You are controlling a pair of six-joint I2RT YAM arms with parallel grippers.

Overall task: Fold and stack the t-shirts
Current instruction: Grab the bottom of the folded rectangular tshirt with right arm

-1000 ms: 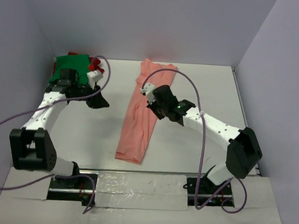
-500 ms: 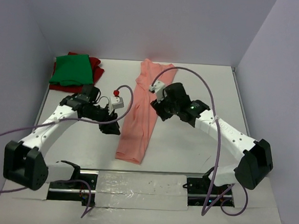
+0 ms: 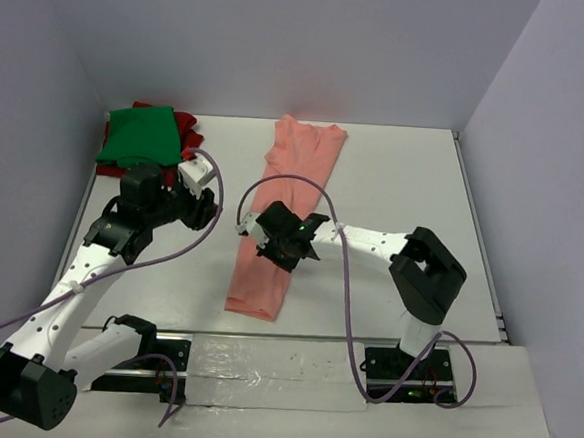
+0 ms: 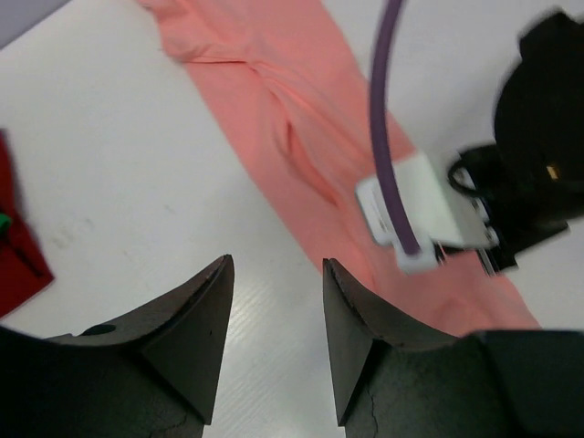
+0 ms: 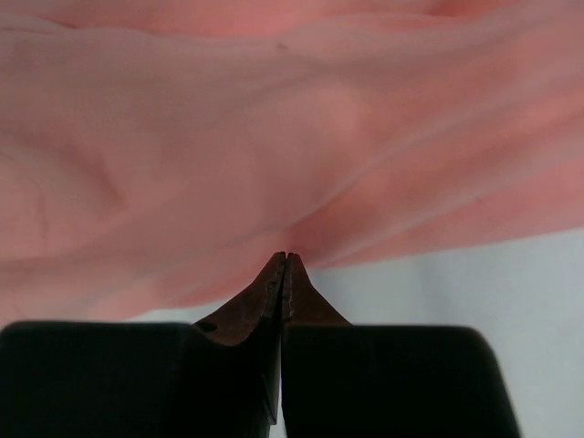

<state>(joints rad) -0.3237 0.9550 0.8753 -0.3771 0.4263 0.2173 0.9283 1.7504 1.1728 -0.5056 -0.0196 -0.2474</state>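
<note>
Right claw (image 5: 286, 259) is closed and empty above salmon-pink t-shirt (image 5: 274, 137).

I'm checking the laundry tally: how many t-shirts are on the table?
3. A pink t-shirt lies lengthwise in the middle of the table. A green t-shirt sits folded on a dark red t-shirt in the far left corner. More could be hidden under that pile.

Three t-shirts: one pink shirt (image 3: 302, 160) mid-table, one green shirt (image 3: 137, 136) and one red shirt (image 3: 187, 126) in the far left corner. Two arms: left arm (image 3: 88, 265), right arm (image 3: 371, 243). Two grippers: left gripper (image 4: 276, 265), right gripper (image 5: 286, 258). Two purple cables (image 3: 349, 283).
</note>
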